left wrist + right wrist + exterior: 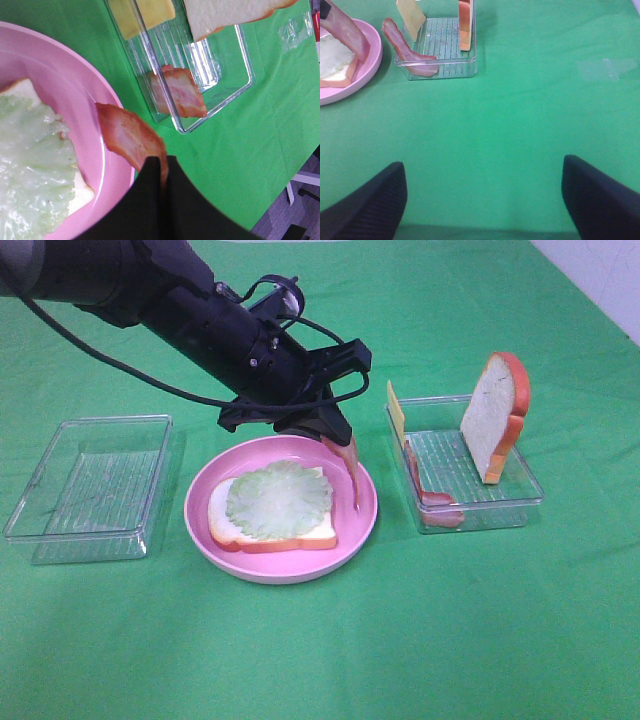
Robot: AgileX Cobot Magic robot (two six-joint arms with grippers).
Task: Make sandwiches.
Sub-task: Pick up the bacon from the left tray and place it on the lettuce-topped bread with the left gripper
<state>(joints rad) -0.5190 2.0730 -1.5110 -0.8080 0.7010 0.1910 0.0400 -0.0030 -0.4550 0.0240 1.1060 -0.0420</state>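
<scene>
One bacon strip [127,135], left hand [161,167]; right hand [482,165] wrist-cam only.

A round pink plate [300,567] is sitting in the middle of a big green cloth [420,640]. A see-through plastic tray [100,485] is resting on the left, just beside the plate. Another see-through tray [480,508] is resting on the right, near the plate and a bit farther back. Something white [600,280] is peeking out at the far right corner. A little shiny patch [600,69] is lying flat on the cloth.
</scene>
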